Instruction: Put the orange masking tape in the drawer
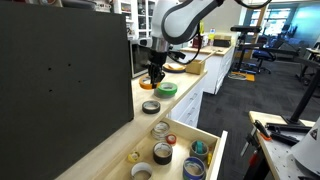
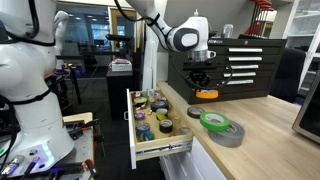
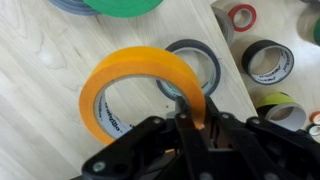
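The orange masking tape (image 3: 130,60) is a thin ring, and my gripper (image 3: 190,112) is shut on its rim with one finger inside the ring. In both exterior views the gripper (image 1: 155,76) (image 2: 203,82) holds the tape (image 2: 207,94) just above the wooden counter, near a black tool chest. The drawer (image 1: 214,156) (image 2: 160,148) stands pulled open below the counter edge, with several tape rolls inside. It lies a short way from the gripper.
A green tape roll (image 1: 167,89) (image 2: 213,121) and a dark grey roll (image 1: 150,106) (image 2: 229,134) lie on the counter close to the gripper. The black tool chest (image 2: 240,65) stands right behind the gripper. A large dark panel (image 1: 60,80) borders the counter.
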`<action>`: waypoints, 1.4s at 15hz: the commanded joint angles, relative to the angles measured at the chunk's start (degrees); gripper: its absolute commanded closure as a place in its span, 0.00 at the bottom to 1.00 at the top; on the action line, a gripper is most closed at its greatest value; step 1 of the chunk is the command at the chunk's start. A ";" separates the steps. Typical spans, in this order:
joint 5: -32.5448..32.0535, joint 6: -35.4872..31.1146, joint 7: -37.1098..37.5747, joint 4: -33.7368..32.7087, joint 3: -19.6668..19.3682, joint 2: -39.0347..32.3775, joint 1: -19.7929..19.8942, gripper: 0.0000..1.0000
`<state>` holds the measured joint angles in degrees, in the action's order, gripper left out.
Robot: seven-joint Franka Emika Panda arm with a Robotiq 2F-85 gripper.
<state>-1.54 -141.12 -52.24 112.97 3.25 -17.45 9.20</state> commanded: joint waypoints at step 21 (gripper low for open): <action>-6.39 4.07 13.97 21.79 0.08 9.76 -9.38 0.94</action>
<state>-7.12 -135.77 -39.20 134.97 3.28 -5.43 0.62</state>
